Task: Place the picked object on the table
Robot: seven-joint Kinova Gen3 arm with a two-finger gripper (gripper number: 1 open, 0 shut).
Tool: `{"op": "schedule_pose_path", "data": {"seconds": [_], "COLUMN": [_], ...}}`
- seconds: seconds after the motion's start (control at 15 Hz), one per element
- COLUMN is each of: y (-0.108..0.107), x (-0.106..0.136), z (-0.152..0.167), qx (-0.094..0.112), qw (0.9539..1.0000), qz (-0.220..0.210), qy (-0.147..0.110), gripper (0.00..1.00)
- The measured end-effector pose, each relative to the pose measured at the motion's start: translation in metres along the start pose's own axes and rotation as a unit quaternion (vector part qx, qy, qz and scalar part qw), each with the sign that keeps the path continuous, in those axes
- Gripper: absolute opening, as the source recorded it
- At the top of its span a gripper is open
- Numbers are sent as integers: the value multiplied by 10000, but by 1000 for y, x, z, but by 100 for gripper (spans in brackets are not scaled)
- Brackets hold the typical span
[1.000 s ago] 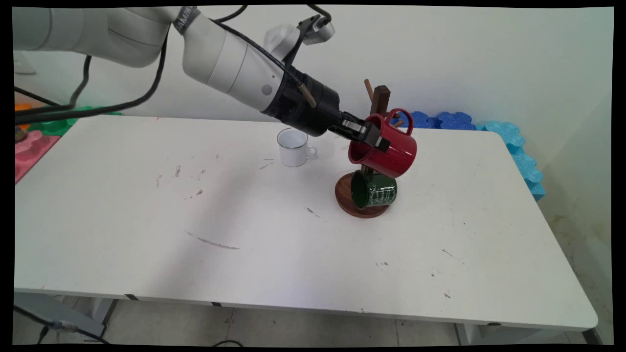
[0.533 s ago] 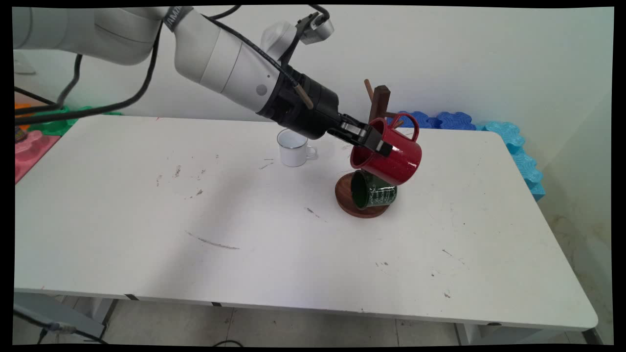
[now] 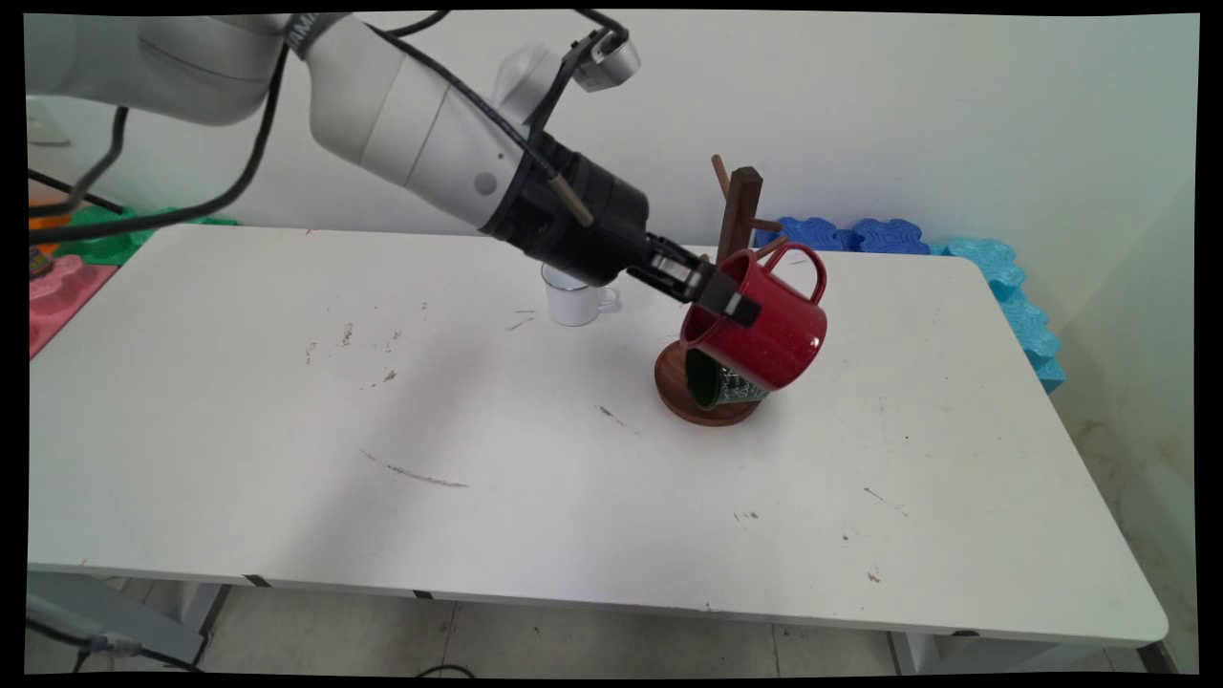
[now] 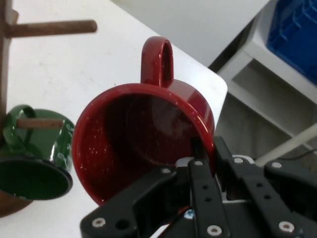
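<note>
A: Gripper (image 3: 728, 298) clenched on the rim of the red mug (image 3: 764, 320), one finger (image 4: 197, 153) inside the wall, the other outside. Mug held tilted in the air, mouth toward the arm, handle up, just in front of the wooden mug tree (image 3: 738, 212).

B: And below?

A: Green mug (image 3: 723, 385) hanging on a low peg, over the round base of the tree, directly under the red one. White mug (image 3: 573, 298) standing on the table (image 3: 478, 430), partly behind the wrist.

B: Possible trouble?

A: Thin grip on the rim only, so maybe a slip or a rotation of the mug between the fingers. Also very near to the green mug and to the pegs: a knock against them, perhaps enough for tipping the tree.
</note>
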Motion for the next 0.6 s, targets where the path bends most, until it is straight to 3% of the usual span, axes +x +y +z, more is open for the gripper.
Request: {"op": "schedule_pose_path", "data": {"seconds": [0.6], "y": [-6], "x": [-17], "z": [-23], "qx": [39], "qw": [9983], "qz": [457], "qy": [-348], "gripper": [0]}}
